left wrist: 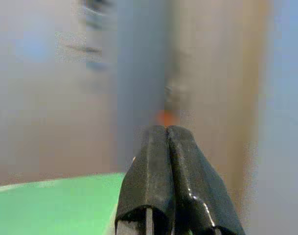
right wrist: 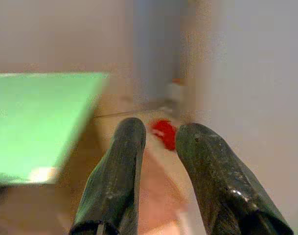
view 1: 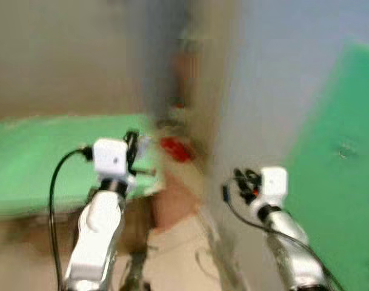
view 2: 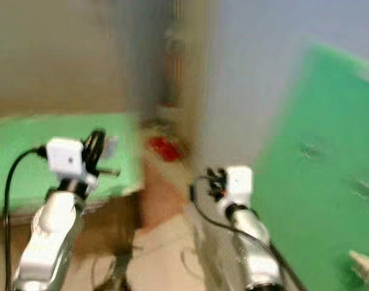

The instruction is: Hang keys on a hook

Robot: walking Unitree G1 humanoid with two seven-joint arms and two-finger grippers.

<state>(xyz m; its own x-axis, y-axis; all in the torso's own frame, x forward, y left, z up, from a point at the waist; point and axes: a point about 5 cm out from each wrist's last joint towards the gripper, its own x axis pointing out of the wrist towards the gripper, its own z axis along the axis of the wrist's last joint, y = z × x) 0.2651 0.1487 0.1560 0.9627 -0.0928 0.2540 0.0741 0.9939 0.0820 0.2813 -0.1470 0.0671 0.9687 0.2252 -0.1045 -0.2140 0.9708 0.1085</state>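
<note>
Nearest the camera, both silver arms are raised in front of the body while the head views smear with motion blur. The left gripper [left wrist: 166, 147] has its two black fingers pressed together with nothing visible between them; in the head view it hangs over the near edge of the green table [view 1: 33, 163]. The right gripper [right wrist: 161, 147] stands narrowly parted and empty, on the far side of that table's corner, close to the pale wall [view 1: 263, 79]. Beyond the table corner, on the floor strip between table and wall, lies a small red blob [view 1: 175, 149]; it may be the keys or their tag, but the blur is too heavy to be sure, and neither its long axis nor which way it points can be read. Further back a vertical post or door edge rises behind it. No hook can be made out. The step in hand looks like an approach, and it would go best by letting the body settle until the view sharpens before committing either gripper.
</note>
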